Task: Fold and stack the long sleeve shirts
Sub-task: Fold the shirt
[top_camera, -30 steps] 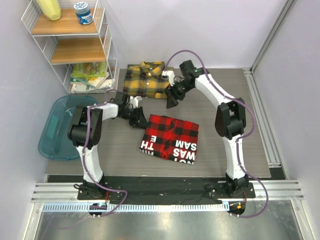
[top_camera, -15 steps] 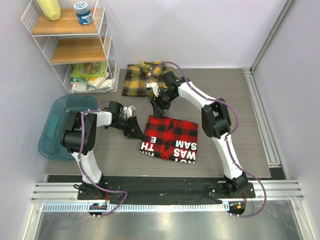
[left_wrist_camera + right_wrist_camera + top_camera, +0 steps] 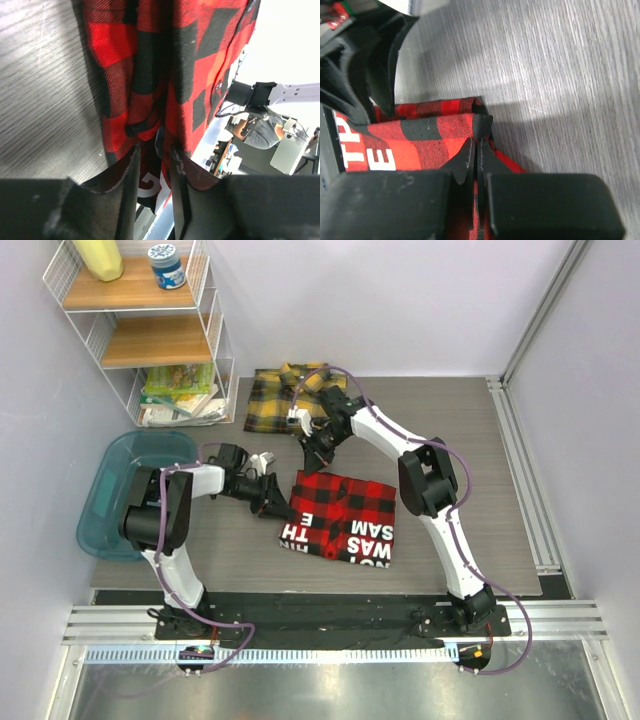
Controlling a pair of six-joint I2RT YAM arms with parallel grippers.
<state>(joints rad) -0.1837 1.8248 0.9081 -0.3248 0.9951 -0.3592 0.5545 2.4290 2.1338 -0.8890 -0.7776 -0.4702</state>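
The red-and-black shirt (image 3: 342, 518) lies folded mid-table, white lettering toward the near edge. The yellow-and-black shirt (image 3: 288, 400) lies folded at the back. My left gripper (image 3: 272, 500) is at the red shirt's left edge. In the left wrist view it (image 3: 156, 150) is part open around the thick folded edge of the red shirt (image 3: 150, 60), with fabric between its fingers. My right gripper (image 3: 318, 447) is at that shirt's back left corner. In the right wrist view it (image 3: 477, 142) is shut, pinching the top layer of the red shirt (image 3: 425, 135) at the fold.
A wire shelf (image 3: 150, 335) with bottles and magazines stands at the back left. A blue tub (image 3: 115, 490) sits by the table's left edge. A metal rail (image 3: 525, 480) runs along the right side.
My right arm swung from beside the yellow shirt down to the red shirt's back left corner and its jaws shut. The left gripper moved a little toward the near side, onto the red shirt's edge.
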